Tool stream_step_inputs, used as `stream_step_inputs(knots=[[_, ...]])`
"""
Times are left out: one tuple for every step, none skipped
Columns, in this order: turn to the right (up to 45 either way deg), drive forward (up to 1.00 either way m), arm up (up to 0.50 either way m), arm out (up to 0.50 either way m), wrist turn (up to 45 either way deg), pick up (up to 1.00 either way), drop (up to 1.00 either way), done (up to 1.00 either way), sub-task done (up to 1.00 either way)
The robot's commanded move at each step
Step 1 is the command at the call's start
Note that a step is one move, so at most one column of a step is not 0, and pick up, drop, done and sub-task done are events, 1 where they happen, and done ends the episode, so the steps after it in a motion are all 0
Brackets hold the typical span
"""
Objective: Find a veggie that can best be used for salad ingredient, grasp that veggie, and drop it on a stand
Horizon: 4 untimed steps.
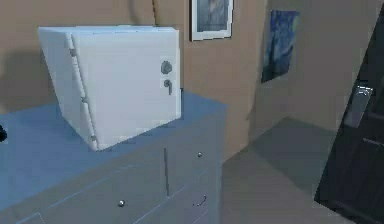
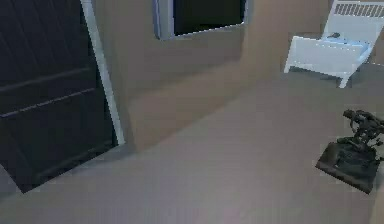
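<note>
White box-shaped metal safe [image 1: 110, 80] shown on a blue drawered counter [image 1: 40, 140]; dark lumpy object [image 2: 352, 158] on the floor [image 2: 220, 160] (perhaps a statue). Pincer state cannot be told.

Tan walls [image 1: 232, 95], a dark door [image 2: 45, 90], white safe [image 1: 115, 80] atop blue dresser [image 1: 40, 150].

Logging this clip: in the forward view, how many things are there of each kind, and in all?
Wall pictures: 2, a framed picture and a blue picture
White box: 1
Blue dresser: 1
Dark door: 1
Total: 5
</note>
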Motion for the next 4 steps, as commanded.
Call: stream_step_inputs(knots=[[45.0, 0.00, 0.00, 0.00, 0.0, 0.00, 0.00, 0.00, 0.00], [21.0, 0.00, 0.00, 0.00, 0.0, 0.00, 0.00, 0.00, 0.00], [0.0, 0.10, 0.00, 0.00, 0.0, 0.00, 0.00, 0.00, 0.00], [-18.0, 0.00, 0.00, 0.00, 0.0, 0.00, 0.00, 0.00, 0.00]])
